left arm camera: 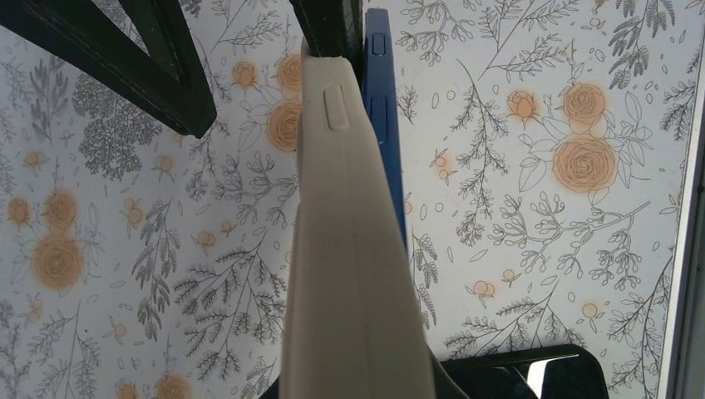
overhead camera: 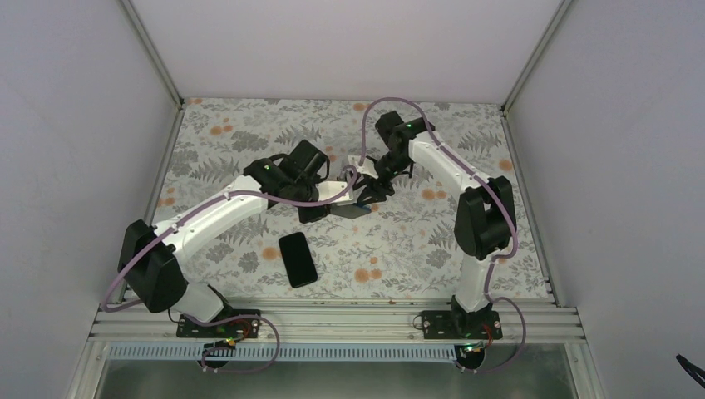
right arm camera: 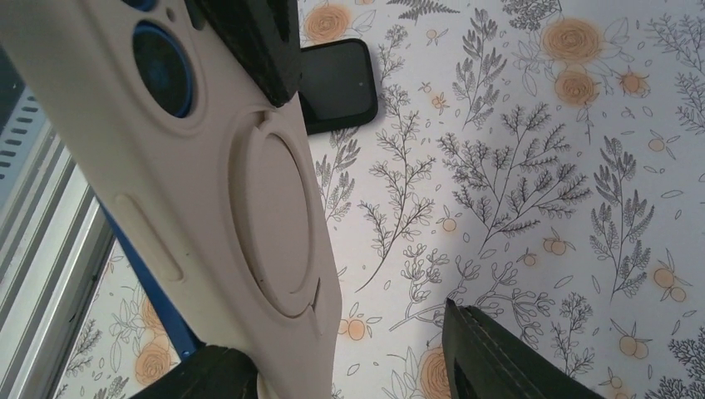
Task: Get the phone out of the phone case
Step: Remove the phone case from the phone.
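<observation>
Soft cream phone case [left arm camera: 353,274] flexes; phone [left arm camera: 384,125] inside is stiff, slippery. Both held mid-counter: left gripper [overhead camera: 320,195] clamps case, right gripper [overhead camera: 372,189] grip unclear. Peel at corner.

place: lab test cell | white panel walls [overhead camera: 75,125]; aluminium rail [overhead camera: 332,320]

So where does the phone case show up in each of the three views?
Top external: the phone case is at centre, held up between both arms.
Left wrist: edge-on, centre to bottom.
Right wrist: fills the left side.
Shared landmark: the bare black phone on the flowered table.
</observation>
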`<state>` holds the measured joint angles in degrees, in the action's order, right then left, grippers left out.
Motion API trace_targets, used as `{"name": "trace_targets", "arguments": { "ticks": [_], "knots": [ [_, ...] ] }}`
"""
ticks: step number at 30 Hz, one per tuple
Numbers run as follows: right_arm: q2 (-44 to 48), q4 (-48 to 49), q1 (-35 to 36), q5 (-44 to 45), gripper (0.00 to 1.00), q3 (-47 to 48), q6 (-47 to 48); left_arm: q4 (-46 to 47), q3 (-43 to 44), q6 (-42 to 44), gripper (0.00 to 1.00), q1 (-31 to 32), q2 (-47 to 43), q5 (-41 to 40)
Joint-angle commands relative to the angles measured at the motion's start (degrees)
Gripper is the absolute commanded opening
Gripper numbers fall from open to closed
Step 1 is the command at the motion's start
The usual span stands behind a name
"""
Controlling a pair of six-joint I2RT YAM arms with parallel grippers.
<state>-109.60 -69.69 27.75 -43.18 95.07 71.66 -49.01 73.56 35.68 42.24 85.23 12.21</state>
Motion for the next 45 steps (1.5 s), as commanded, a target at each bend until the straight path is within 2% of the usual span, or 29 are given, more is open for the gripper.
{"name": "trace_targets", "arguments": {
  "ticks": [1, 5, 13, 15, 18, 20, 21, 25, 26, 28, 30, 32, 36, 40, 43, 45],
  "knots": [
    [2.12, -4.05, 8.2, -29.39, 0.55, -0.06, -3.9, 32.56, 0.63, -0.94, 0.02, 0.25, 0.02, -1.95],
    [2.07, -4.05, 10.64, -30.12, 0.53, 0.52, -5.95, 37.1, -1.81, -0.82, 0.02, 0.21, -0.82, -3.21],
    [1.96, -4.05, 15.96, -31.13, 0.46, 1.18, -8.98, 42.63, -1.38, -0.29, 0.02, -0.14, -0.08, -4.53],
    [1.62, -3.98, 16.33, -30.93, 0.37, 1.98, -9.69, 42.73, -0.32, -0.6, 0.02, -0.14, 0.9, -4.29],
    [1.5, -3.95, 16.02, -29.63, 0.15, 2.35, -9.62, 41.18, 1.5, -0.58, 0.02, -0.14, 2.48, -4.57],
    [1.78, -3.94, 14.92, -29.42, 0.04, 2.24, -9.56, 40.14, 2.35, -0.17, 0.03, -0.14, 2.92, -5.44],
    [2.03, -3.96, 14.13, -29.33, 0.03, 2.23, -9.51, 39.54, 2.75, -0.1, 0.03, -0.14, 3.0, -6.01],
    [3.65, -3.96, 9.95, -28.05, 0.03, 2.21, -9.3, 35.62, 5.32, 0.02, 0.13, -0.78, 3.22, -8.75],
    [4.16, -3.96, 8.68, -28.35, 0.03, 2.17, -9.34, 35.17, 5.48, -0.16, 0.21, -1.26, 2.82, -8.75],
    [4.95, -3.96, 6.24, -28.28, 0.03, 2.12, -9.78, 34.96, 4.94, -0.33, 0.46, -2.25, 1.52, -8.63],
    [5.24, -3.96, 4.06, -27.09, 0.03, 2.1, -10.39, 35.03, 4.52, -0.44, 0.67, -3.08, -0.03, -8.87],
    [5.32, -3.77, 1.42, -26.82, 0.03, 2.1, -11.4, 34.81, 4.37, -0.41, 0.79, -3.67, -1.36, -9.31],
    [4.63, -3.55, -3.73, -25.64, 0.03, 3.16, -13.93, 33.18, 5.6, 0.31, 0.9, -4.05, -3.46, -11.15],
    [6.93, 5.01, -7.11, -22.81, 0.03, 1.81, -23.93, 33.46, 6.92, 0.93, 1.0, -4.01, -5.73, -14.02],
    [10.01, 18.79, -9.27, -18.19, 0.03, -0.91, -38.34, 34.18, 8.14, 1.81, 1.0, -4.01, -7.12, -15.13],
    [12.45, 31.82, -10.89, -14.93, 0.03, -5.74, -50.11, 35.24, 8.91, 1.96, 1.0, -3.94, -7.09, -14.61]
  ]
}}
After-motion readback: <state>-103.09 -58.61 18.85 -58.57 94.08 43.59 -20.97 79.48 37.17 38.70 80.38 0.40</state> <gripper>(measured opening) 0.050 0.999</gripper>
